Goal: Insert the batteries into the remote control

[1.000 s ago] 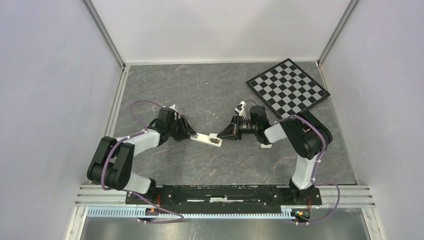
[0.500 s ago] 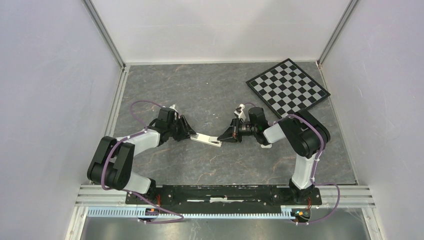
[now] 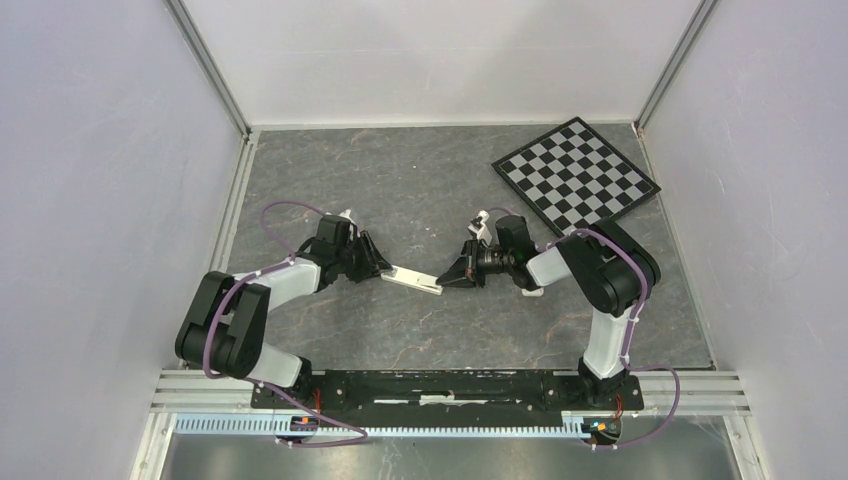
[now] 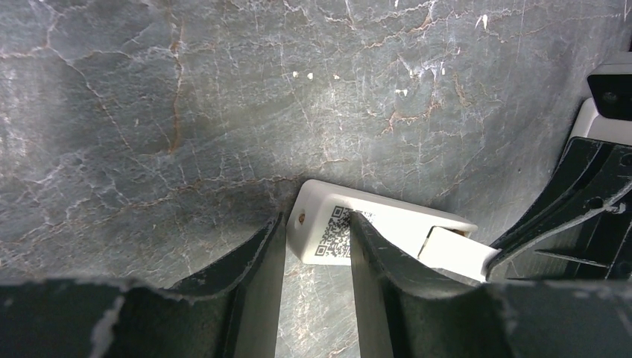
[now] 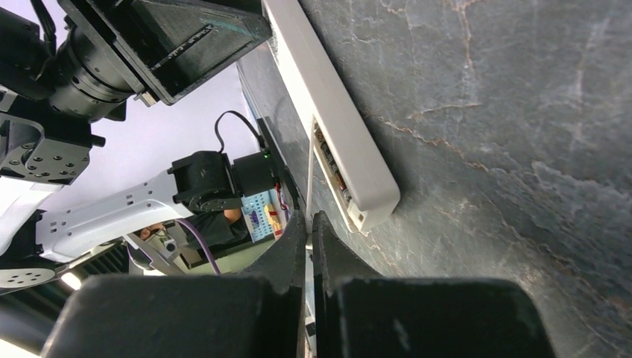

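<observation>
The white remote control [image 3: 410, 278] lies on the grey slab between both arms. My left gripper [image 3: 380, 268] is shut on its left end; in the left wrist view the fingers [image 4: 257, 276] straddle the end with the QR label [image 4: 332, 233]. My right gripper [image 3: 445, 279] is shut on the small white cover piece [image 4: 456, 253] at the remote's right end. In the right wrist view the cover [image 5: 309, 183] shows edge-on beside the open compartment, where dark and brassy battery parts [image 5: 332, 168] sit inside the remote [image 5: 320, 89].
A checkerboard [image 3: 575, 175] lies at the far right corner. White enclosure walls [image 3: 100, 200] stand on three sides. The arms' base rail [image 3: 440, 385] runs along the near edge.
My right gripper has moved a little down with the cover, bringing it over the remote's right end. The dark batteries seen from above earlier are now hidden there. The left arm held still.
</observation>
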Action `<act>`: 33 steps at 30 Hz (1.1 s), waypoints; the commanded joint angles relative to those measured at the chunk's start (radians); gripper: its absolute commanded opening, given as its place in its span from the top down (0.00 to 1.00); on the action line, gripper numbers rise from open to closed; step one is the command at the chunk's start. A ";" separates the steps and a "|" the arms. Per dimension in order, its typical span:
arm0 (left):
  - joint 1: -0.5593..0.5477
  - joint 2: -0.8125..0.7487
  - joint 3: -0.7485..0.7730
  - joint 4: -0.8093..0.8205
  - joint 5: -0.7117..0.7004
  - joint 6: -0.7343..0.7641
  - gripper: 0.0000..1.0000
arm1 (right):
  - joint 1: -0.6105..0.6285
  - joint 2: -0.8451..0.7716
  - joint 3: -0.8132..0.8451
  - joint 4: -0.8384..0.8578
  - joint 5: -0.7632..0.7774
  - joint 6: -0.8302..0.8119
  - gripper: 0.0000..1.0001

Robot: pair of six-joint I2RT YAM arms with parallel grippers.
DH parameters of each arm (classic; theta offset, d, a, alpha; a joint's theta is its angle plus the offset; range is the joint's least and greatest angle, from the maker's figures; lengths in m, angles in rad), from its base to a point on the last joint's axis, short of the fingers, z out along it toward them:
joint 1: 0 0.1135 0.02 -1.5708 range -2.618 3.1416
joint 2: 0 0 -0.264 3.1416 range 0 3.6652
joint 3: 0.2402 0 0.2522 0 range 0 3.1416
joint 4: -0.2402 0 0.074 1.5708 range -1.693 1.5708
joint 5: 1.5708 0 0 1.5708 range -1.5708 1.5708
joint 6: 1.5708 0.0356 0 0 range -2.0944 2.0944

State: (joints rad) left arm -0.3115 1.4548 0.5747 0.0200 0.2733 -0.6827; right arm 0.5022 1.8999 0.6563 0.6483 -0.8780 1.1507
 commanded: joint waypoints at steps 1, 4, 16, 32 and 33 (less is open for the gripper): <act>-0.004 0.011 0.023 0.026 0.015 0.035 0.57 | 0.004 0.008 0.023 -0.070 0.011 -0.073 1.00; -0.004 0.011 0.022 0.026 0.017 0.035 0.57 | 0.005 0.015 0.022 -0.071 0.013 -0.078 1.00; -0.005 0.011 0.017 0.035 0.032 0.029 0.57 | 0.011 0.034 0.048 -0.073 0.033 -0.077 0.94; -0.005 -0.006 0.046 -0.014 -0.019 0.044 0.55 | 0.002 -0.079 0.046 -0.223 0.049 -0.169 0.61; -0.004 -0.007 0.048 -0.014 -0.020 0.044 0.55 | 0.001 -0.089 0.045 -0.243 0.053 -0.185 0.61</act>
State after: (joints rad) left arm -0.3115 1.4612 0.5831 0.0200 0.2756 -0.6819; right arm 0.5083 1.8648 0.6872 0.4747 -0.8532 1.0306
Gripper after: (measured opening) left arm 0.445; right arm 0.387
